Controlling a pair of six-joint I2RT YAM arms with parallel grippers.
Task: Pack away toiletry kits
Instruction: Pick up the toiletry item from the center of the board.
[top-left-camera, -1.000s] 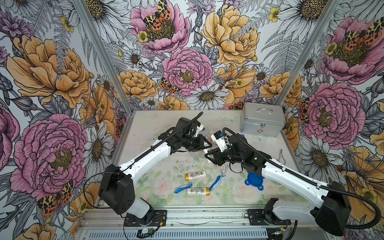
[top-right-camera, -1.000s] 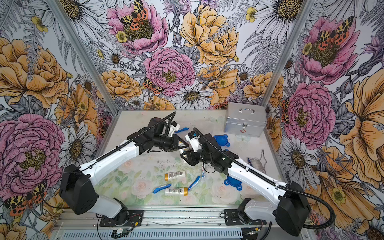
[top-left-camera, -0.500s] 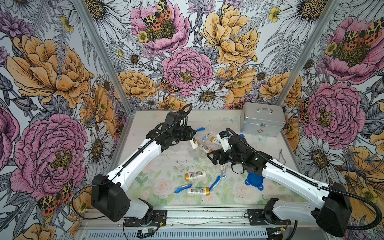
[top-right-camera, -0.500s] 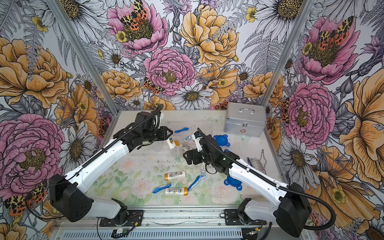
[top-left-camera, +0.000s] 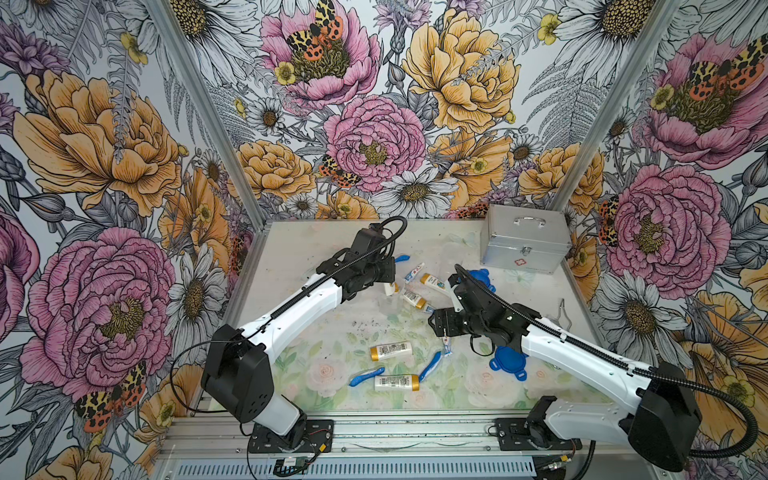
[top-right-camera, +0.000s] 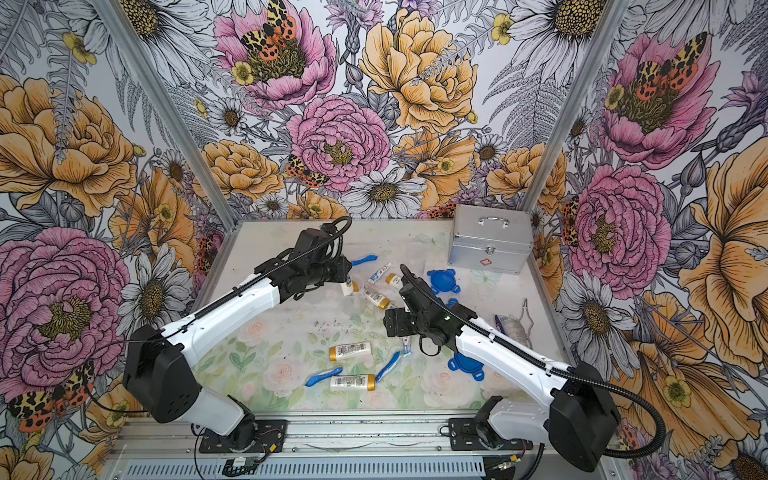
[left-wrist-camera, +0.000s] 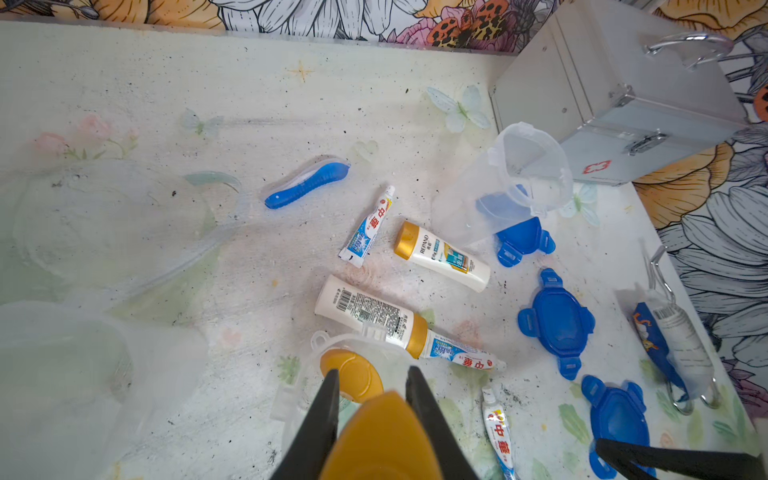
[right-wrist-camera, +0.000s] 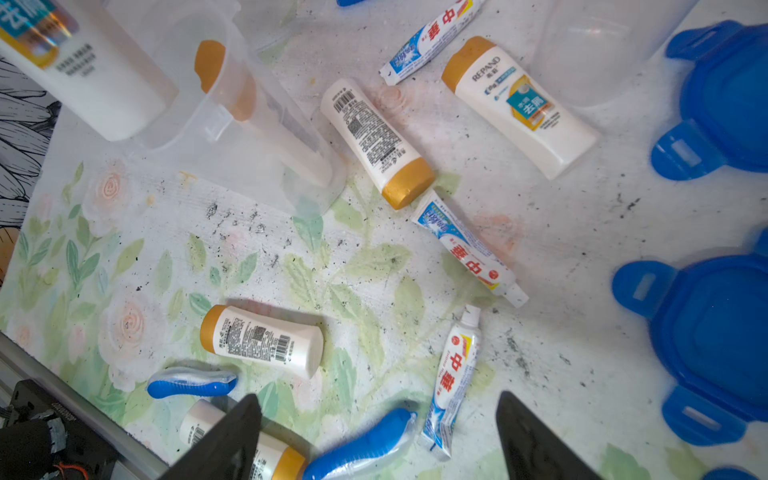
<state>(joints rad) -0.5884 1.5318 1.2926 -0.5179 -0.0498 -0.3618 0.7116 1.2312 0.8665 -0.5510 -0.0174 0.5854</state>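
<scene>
My left gripper (left-wrist-camera: 372, 374) is shut on a white gold-capped bottle (left-wrist-camera: 380, 436), cap up, just above a clear cup (left-wrist-camera: 291, 399) that holds another gold-capped bottle (right-wrist-camera: 210, 62). In both top views the held bottle (top-left-camera: 390, 288) (top-right-camera: 347, 286) hangs at mid-table. My right gripper (right-wrist-camera: 378, 399) stands wide open and holds nothing, above a toothpaste tube (right-wrist-camera: 455, 374) and a blue toothbrush (right-wrist-camera: 365, 446) lying flat. Loose bottles (top-left-camera: 390, 350) (top-left-camera: 397, 382), another toothbrush (top-left-camera: 367, 376) and blue lids (top-left-camera: 507, 361) (top-left-camera: 480, 276) lie around.
A silver metal case (top-left-camera: 523, 245) stands shut at the back right. A second clear cup (left-wrist-camera: 498, 187) stands upright beside it. A small bag with a metal clip (top-right-camera: 515, 328) rests near the right wall. More tubes and bottles (left-wrist-camera: 442, 255) sit between the arms.
The left arm has drawn back to the left with the bottle, away from the right gripper. The right gripper has opened wide and moved slightly toward the front.
</scene>
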